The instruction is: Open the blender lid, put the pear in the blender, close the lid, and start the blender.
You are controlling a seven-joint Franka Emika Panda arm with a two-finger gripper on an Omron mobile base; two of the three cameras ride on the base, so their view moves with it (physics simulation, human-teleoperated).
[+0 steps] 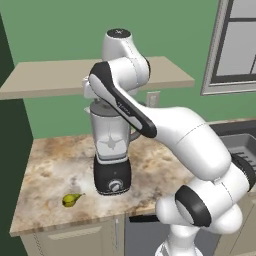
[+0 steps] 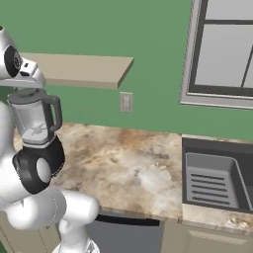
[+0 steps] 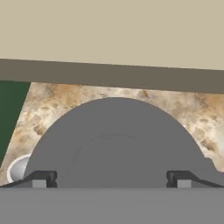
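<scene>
Gripper (image 3: 112,179) hangs spread wide, holding nothing, directly above the blender lid (image 3: 116,144). Best to centre on the knob, then descend.

The arm (image 1: 150,120) hides part of the blender lid (image 3: 116,144) and part of the blender (image 1: 111,150) jar in the left base view, while the sink (image 2: 217,180) is cut off at the right edge.

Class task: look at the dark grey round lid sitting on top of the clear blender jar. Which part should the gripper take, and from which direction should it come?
Grip the dark grey round lid at its centre, coming straight down from above. It lies flat on the clear blender jar, so its top faces up. The open gripper already hangs over it.
</scene>
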